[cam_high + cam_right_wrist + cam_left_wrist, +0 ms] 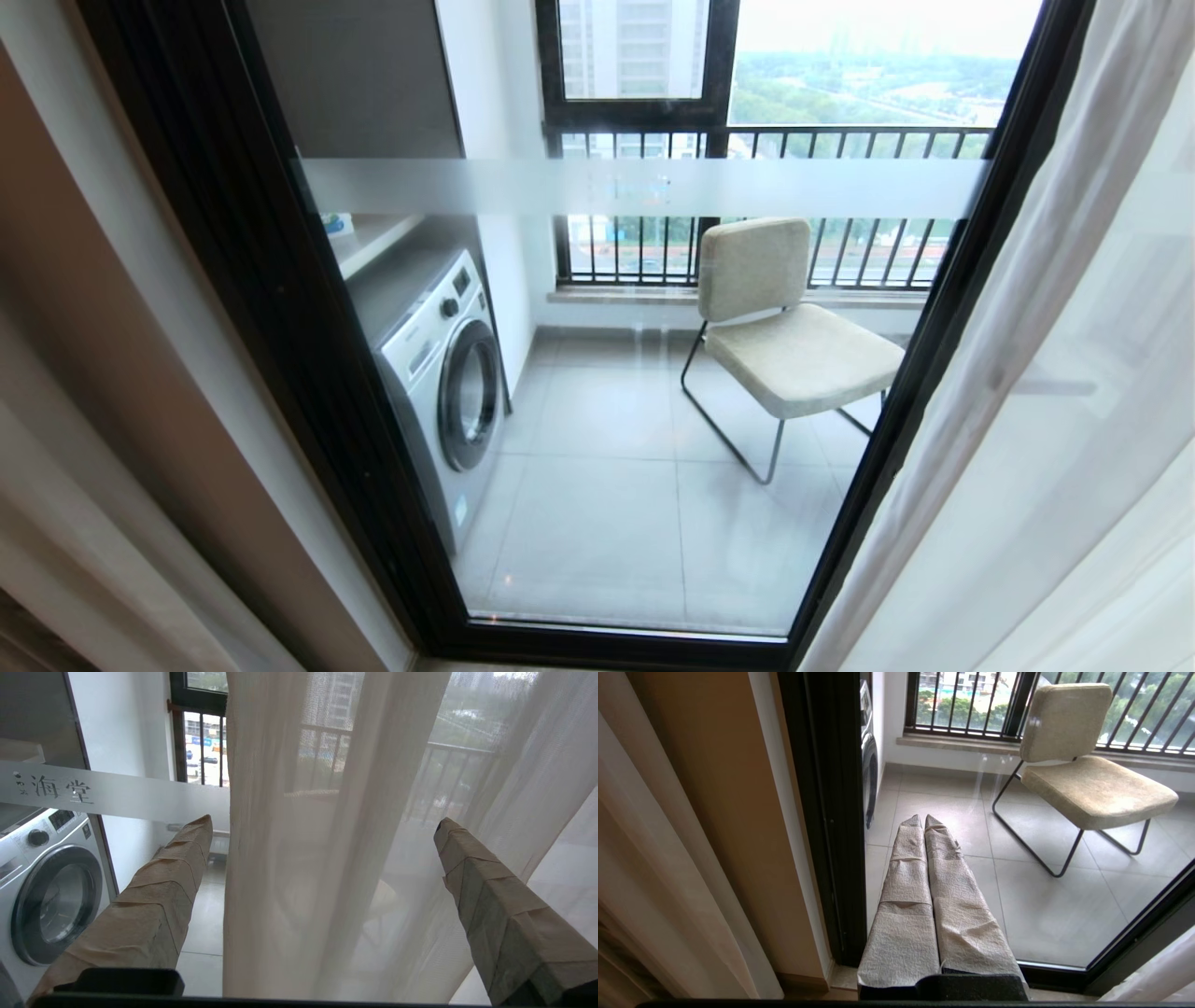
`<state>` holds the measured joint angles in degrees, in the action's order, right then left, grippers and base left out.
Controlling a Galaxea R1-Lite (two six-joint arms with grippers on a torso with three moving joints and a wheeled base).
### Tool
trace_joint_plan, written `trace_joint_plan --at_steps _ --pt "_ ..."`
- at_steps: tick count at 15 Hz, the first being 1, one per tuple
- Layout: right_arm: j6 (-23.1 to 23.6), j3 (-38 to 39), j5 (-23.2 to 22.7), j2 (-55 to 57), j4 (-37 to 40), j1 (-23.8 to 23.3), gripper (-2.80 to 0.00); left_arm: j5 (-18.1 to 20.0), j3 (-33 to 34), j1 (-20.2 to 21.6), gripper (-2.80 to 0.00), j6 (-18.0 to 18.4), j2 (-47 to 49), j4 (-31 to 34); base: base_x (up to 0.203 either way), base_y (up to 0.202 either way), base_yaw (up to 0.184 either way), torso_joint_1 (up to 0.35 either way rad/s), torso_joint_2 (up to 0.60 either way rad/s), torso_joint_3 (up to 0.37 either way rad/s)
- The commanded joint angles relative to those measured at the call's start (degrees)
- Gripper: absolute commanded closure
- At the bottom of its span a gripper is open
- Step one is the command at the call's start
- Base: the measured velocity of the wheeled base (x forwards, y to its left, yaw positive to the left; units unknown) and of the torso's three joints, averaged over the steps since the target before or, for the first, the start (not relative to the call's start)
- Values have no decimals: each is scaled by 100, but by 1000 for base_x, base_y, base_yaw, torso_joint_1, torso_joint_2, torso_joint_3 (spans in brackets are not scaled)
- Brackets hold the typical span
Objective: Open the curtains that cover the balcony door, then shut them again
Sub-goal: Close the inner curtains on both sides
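Balcony door (pixel 597 448) glass exposed at centre; curtains drawn aside. Sheer white curtain (pixel 336 858) hangs at right, edge between right gripper (pixel 322 826) fingers spread widest, nothing gripped, likely poised to pinch for closing. Cream curtain (pixel 654 868) at left. Left gripper (pixel 923 821) fingers pressed together, empty, parked low. Washing machine (pixel 448 392): contents not discernible.

Beige chair (pixel 784 327) and washing machine (pixel 439 373) on tiled balcony floor (pixel 607 504)
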<state>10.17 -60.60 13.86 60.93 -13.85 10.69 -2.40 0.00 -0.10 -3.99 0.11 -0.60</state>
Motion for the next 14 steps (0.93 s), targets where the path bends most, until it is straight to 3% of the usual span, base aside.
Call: trace_joint_plan --at_steps 1,9,10,11,14 --pt "12 97 11 -240 85 3 -280 -6 0 1 0 -6 -2 -2 0 0 0 0 0 0" --pt "10 330 11 -551 154 12 -280 -6 0 1 0 -6 -2 -2 0 0 0 0 0 0" --pt "11 398 11 -625 155 12 -102 -6 0 1 0 -6 -2 -2 0 0 0 0 0 0" --pt "12 450 5 -685 148 20 0 -6 0 1 0 -6 -2 -2 0 0 0 0 0 0" --pt "12 508 11 -790 155 21 0 -6 0 1 0 -6 -2 -2 0 0 0 0 0 0"
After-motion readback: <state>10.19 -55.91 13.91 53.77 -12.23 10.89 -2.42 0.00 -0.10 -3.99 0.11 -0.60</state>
